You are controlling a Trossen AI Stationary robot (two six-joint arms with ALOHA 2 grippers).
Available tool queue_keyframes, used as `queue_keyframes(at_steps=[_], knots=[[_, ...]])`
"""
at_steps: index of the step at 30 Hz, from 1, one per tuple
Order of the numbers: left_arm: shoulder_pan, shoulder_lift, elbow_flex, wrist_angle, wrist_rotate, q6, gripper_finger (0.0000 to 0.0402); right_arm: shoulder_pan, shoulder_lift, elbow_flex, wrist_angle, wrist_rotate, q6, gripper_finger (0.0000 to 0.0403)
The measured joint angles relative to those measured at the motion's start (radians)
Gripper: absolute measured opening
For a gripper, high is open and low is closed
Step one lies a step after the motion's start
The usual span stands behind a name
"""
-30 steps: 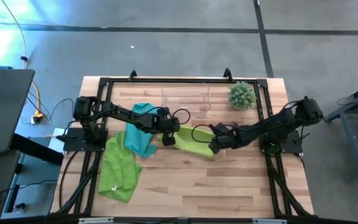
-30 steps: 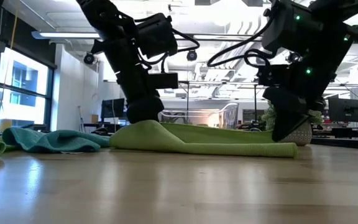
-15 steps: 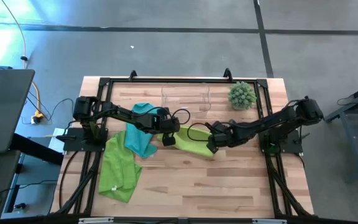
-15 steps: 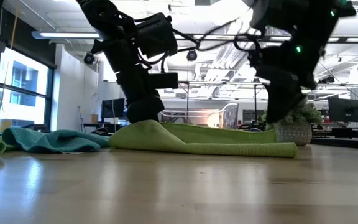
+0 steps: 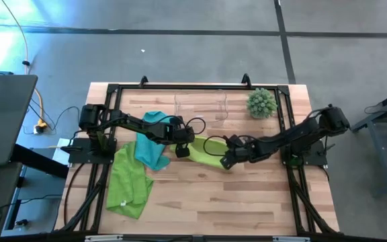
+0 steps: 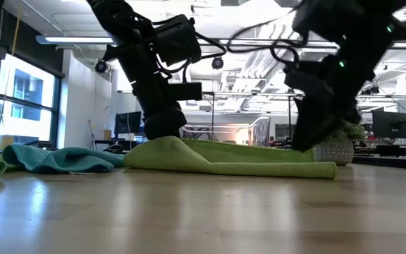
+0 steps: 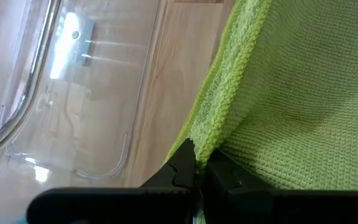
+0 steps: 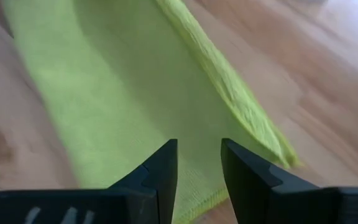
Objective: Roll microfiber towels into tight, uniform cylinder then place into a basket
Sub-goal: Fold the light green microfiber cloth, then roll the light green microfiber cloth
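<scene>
High view: left end effector is clamping the green towel at its left end, frame centre on the counter. Right end effector is hovering parted over the right end; the towel's long axis is running between them.

Left pincer clamped shut; right pincer parted.

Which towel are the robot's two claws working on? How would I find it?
Look at the middle of the wooden table, between the two dark arms. A lime green towel lies stretched there, pinched by the left gripper. The other green towel lies crumpled alone, beside the teal towel.
</scene>
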Motion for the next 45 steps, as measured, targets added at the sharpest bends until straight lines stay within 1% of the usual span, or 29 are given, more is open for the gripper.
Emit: queue_keyframes(at_steps=[4,7,10,13,16,20,24,26,28,30,32,36,41,45], knots=[[0.0,0.0,0.0,0.0,0.004,-0.019,0.0002,-0.013,0.0,-0.064,0.057,0.002,0.029,0.0116],[-0.001,0.0,0.0,0.0,0.003,-0.032,0.0011,-0.021,0.0,-0.097,0.084,0.002,0.031,0.0116],[-0.003,0.0,0.0,0.0,-0.001,-0.034,0.0028,-0.03,0.0,-0.131,0.128,0.003,0.031,0.0116],[-0.01,0.0,0.006,-0.022,-0.039,-0.049,0.0054,-0.034,-0.001,-0.158,0.17,0.009,0.031,0.0116],[-0.019,0.0,0.044,-0.102,-0.074,-0.05,0.0088,-0.034,-0.002,-0.175,0.208,0.016,0.031,0.0116],[-0.036,0.0,0.126,-0.28,-0.083,-0.078,0.0126,-0.034,-0.002,-0.18,0.218,0.019,0.019,0.0116],[-0.056,0.0,0.227,-0.479,-0.069,-0.175,0.0138,-0.035,-0.002,-0.18,0.211,0.015,-0.025,0.0116],[-0.066,0.0,0.262,-0.522,-0.031,-0.202,0.0138,-0.034,-0.001,-0.18,0.204,0.021,-0.059,0.0116],[-0.073,0.0,0.284,-0.511,0.05,-0.203,0.0136,-0.034,0.0,-0.181,0.201,0.037,-0.106,0.0116],[-0.078,0.0,0.29,-0.466,0.146,-0.174,0.0135,-0.035,0.0,-0.182,0.202,0.049,-0.137,0.0116],[-0.083,0.0,0.284,-0.407,0.206,-0.143,0.0134,-0.035,-0.003,-0.172,0.199,0.033,-0.143,0.0116],[-0.089,0.0,0.259,-0.298,0.228,-0.12,0.0134,-0.018,-0.021,-0.114,0.21,-0.006,-0.163,0.0116],[-0.087,0.015,0.258,-0.302,0.22,-0.136,0.0133,0.02,-0.014,-0.066,0.229,0.002,-0.21,0.0116],[-0.089,0.03,0.259,-0.325,0.224,-0.162,0.0133,0.027,0.021,-0.07,0.216,0.015,-0.186,0.0116]])
